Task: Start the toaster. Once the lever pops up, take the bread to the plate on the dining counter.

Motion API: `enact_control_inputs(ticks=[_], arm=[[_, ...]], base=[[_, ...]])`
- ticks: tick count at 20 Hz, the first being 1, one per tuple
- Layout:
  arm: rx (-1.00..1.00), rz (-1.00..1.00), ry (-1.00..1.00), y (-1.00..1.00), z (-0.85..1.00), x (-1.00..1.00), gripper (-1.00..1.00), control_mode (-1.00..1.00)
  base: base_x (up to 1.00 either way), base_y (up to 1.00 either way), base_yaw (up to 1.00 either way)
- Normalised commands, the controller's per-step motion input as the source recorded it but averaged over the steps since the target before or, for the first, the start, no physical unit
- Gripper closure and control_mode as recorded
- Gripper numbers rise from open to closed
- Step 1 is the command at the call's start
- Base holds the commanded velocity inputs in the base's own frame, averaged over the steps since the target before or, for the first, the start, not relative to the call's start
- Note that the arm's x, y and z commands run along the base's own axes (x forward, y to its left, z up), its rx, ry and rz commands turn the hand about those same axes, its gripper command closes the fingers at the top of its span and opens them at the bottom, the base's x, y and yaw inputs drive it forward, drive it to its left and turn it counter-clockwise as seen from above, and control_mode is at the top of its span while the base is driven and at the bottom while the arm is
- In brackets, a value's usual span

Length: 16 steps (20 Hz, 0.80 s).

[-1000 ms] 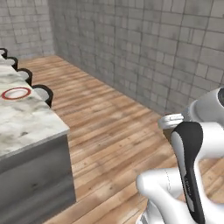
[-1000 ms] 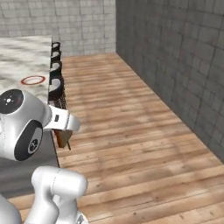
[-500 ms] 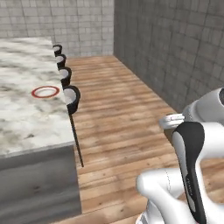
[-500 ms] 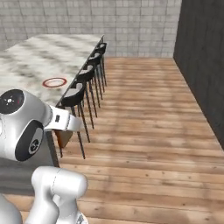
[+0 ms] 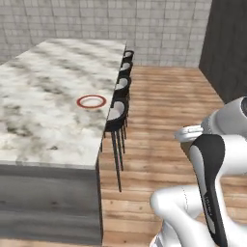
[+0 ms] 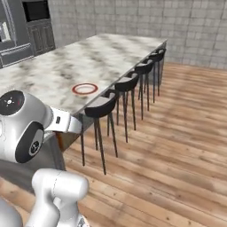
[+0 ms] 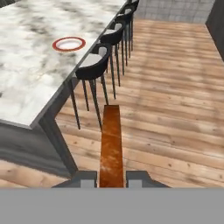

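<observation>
- Marble worktop bears the plate, near the edge lined with stools.
- Jaws pinch the bread edge-on, over wooden floor.

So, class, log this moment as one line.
gripper: shut on brown bread slice | red-rimmed white plate: empty, on marble dining counter | bread: not yet delivered

bread: brown slice, edge-on, clamped over wood floor | plate: red-rimmed, on dining counter

Even, soft rendered light, faint shadows, slightly blurry pictures, no glare
</observation>
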Motion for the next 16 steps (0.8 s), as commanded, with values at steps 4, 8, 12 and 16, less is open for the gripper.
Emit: enact_control_inputs(ticks=[4, 8, 12, 16], arm=[[0.00, 0.00, 0.00, 0.00, 0.00, 0.00, 1.00, 1.00], [0.00, 0.00, 0.00, 0.00, 0.00, 0.00, 1.00, 1.00], [0.00, 0.00, 0.00, 0.00, 0.00, 0.00, 1.00, 1.00], [0.00, 0.00, 0.00, 0.00, 0.00, 0.00, 1.00, 1.00]], base=[[0.56, -0.62, 0.62], [0.42, -0.65, 0.61], [0.36, -0.73, 0.60], [0.19, -0.90, 0.56]])
